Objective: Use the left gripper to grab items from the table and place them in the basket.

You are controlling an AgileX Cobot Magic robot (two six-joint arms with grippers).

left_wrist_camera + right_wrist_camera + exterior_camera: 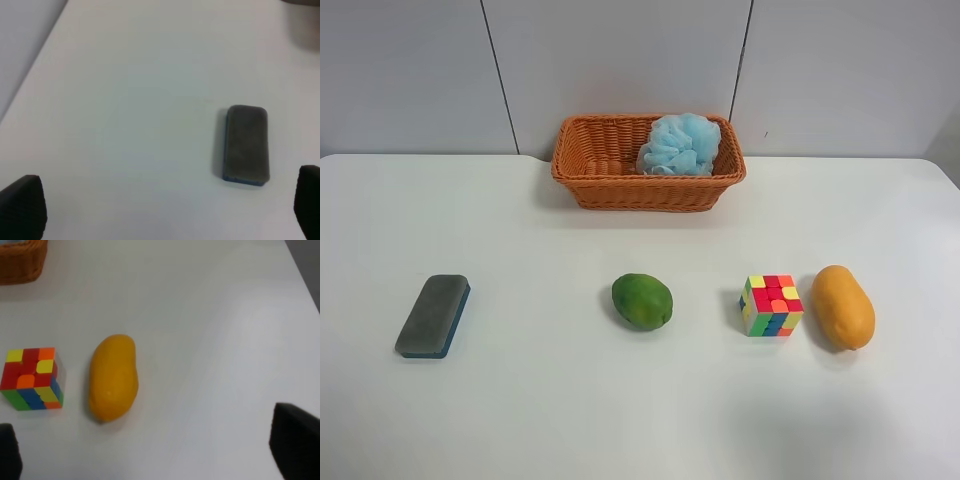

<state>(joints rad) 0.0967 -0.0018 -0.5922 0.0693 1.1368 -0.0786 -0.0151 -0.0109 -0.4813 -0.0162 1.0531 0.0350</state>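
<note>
Left wrist view: the left gripper has its fingers spread wide with nothing between them, one tip at each lower corner of the picture. The grey-topped blue block lies flat on the white worktop ahead of the fingers, nearer to one tip than the other and clear of both.

In the right wrist view the right gripper is likewise spread wide and holds nothing, its fingers showing only as dark tips. The orange-yellow mango lies ahead of them, roughly between the two tips, and the multicolour puzzle cube sits just beside the mango, apart from it, in front of the other tip. A corner of the wicker basket shows well beyond the cube.

In the exterior high view neither arm appears. The basket stands at the back of the worktop with the light-blue bath pouf inside it, against its end at the view's right. The block, a green mango, the cube and the orange-yellow mango lie in a row, well apart from the basket.
</note>
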